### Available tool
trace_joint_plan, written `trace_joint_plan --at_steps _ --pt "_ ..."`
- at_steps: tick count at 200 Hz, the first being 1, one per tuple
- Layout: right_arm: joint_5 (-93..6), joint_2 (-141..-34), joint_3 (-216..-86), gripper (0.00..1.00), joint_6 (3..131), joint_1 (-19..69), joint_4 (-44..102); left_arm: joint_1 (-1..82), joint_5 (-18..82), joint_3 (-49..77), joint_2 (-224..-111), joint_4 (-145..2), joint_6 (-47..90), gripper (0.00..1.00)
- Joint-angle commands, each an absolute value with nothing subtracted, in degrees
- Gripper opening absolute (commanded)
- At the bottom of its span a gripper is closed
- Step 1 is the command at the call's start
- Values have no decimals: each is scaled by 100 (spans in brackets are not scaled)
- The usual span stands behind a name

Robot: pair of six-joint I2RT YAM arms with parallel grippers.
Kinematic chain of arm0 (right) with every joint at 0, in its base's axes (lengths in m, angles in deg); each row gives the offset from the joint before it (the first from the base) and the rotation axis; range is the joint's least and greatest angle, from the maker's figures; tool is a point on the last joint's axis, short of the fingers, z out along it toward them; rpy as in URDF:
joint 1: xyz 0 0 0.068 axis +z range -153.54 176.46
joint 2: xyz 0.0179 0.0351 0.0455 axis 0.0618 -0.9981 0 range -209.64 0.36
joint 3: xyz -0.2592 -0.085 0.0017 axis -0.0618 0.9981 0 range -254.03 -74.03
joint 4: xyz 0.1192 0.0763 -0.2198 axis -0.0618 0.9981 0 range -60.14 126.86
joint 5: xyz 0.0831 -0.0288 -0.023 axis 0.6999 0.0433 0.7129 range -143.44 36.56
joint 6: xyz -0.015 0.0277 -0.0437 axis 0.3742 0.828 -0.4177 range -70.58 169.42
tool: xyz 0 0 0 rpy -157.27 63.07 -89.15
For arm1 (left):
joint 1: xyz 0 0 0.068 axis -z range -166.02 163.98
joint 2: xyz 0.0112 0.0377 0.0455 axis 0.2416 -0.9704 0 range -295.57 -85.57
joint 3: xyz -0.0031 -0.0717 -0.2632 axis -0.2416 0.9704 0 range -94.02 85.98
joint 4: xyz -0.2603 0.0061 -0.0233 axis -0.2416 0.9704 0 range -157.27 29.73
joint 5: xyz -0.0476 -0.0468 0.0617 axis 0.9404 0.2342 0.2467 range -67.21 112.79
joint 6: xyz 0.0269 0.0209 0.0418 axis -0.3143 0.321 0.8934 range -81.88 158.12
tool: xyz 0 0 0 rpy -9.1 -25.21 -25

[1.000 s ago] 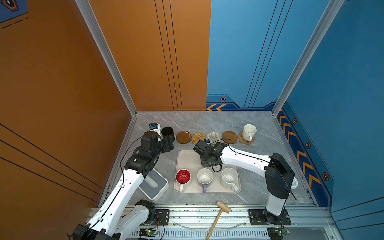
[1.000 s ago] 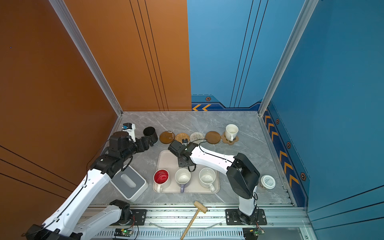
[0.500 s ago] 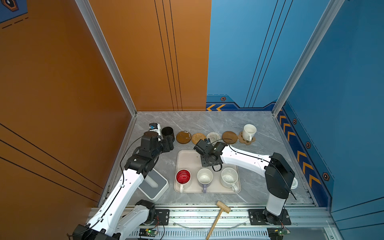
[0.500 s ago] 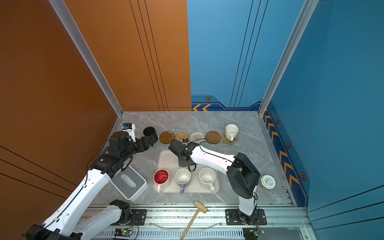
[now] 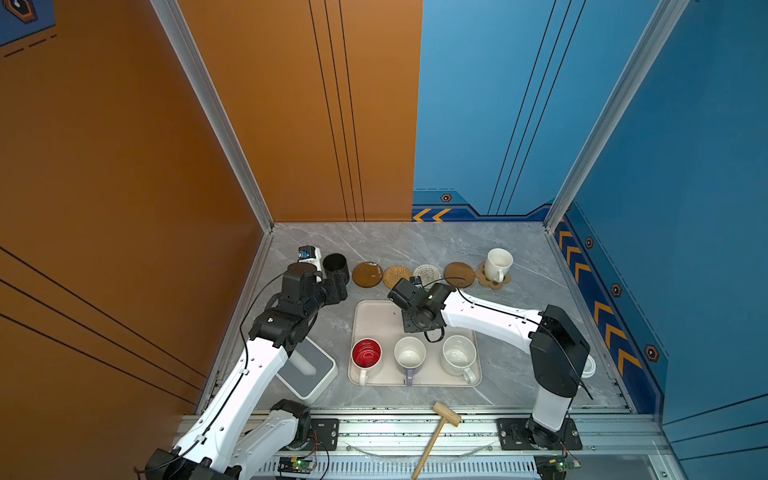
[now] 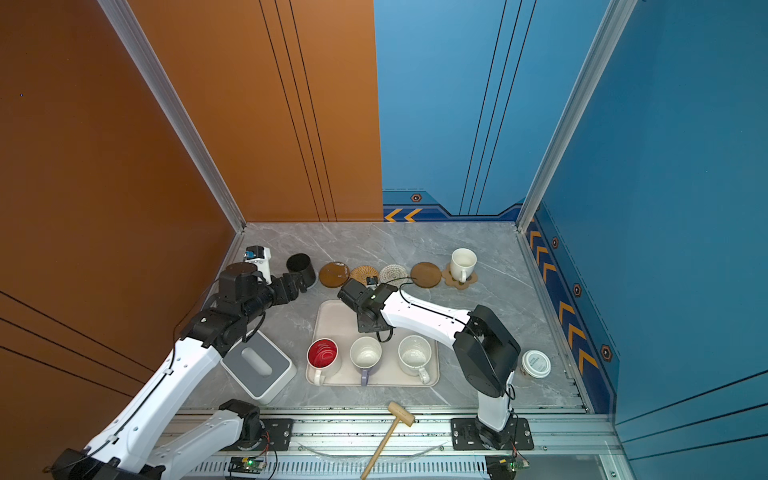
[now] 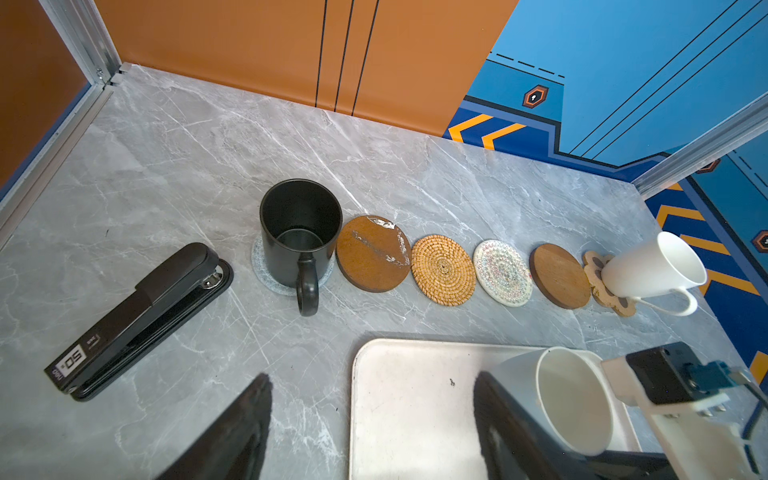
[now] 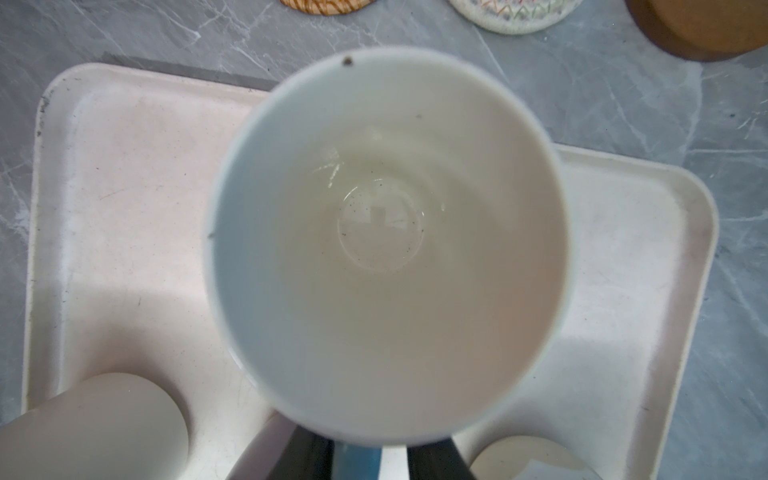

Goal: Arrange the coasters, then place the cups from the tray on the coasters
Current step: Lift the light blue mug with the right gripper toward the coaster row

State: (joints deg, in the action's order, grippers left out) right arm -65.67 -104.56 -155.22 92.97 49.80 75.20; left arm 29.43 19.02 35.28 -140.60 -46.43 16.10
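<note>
**Light blue mug next off the tray**

At left, the left gripper (image 5: pixel 337 289) hung empty with its jaws wide apart, just beside the black mug (image 5: pixel 335 268), which stood on a coaster. A row of bare coasters (image 5: pixel 397 276) ran rightward. Over the tray (image 5: pixel 374 309), the right gripper (image 8: pixel 374 440) sat above the light blue mug (image 8: pixel 386 249), its fingers flanking the handle side; a firm clamp could not be told. The next move likely called for clamping, lifting straight up and choosing a bare coaster.

Left gripper (image 7: pixel 371 378), jaws wide apart.
</note>
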Motion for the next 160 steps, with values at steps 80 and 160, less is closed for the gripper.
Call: trace_joint_plan --at_steps 80,160 --pt "-6547 -10590 -15542 13 9371 4930 7538 2998 1928 3456 -14017 -4512 1662 77" --pt "-6646 -10418 -15562 0 9245 4937 7551 2998 1923 3491 -13979 -4511 1633 77"
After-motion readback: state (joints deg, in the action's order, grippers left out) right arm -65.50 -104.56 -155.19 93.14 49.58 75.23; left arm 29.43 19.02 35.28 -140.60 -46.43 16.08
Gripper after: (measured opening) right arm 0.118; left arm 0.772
